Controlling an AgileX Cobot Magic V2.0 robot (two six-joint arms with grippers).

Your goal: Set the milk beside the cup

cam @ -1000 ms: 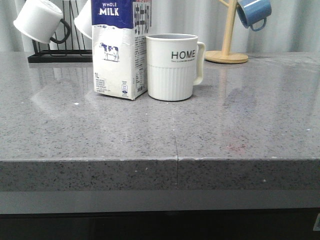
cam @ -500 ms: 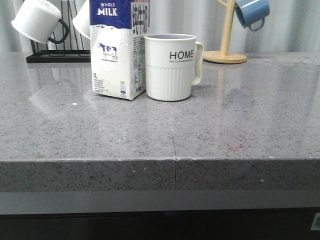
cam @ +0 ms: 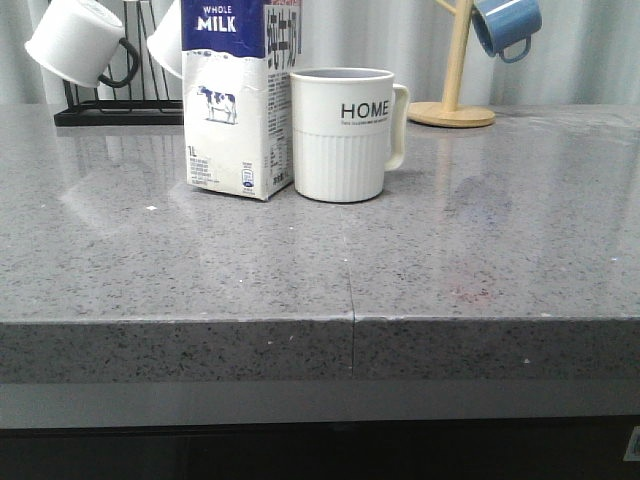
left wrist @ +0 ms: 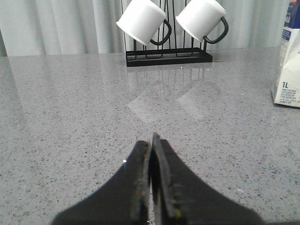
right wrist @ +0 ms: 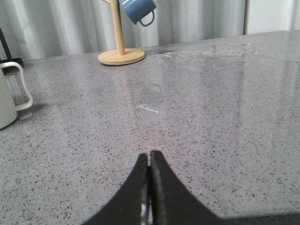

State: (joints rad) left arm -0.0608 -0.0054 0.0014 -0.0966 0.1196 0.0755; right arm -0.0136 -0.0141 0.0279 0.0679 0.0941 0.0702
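Only the front view's framing wobbled slightly; the milk (cam: 228,100) and cup (cam: 344,134) themselves look unmoved.

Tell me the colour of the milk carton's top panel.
Dark blue on the milk, clearest in the front view.

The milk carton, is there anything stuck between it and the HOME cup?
No. In the front view the milk carton stands upright right beside the HOME cup, on the side away from its handle, with nothing visible between them. Whether they touch cannot be told. Both grippers, left gripper and right gripper, are shut and holding nothing.
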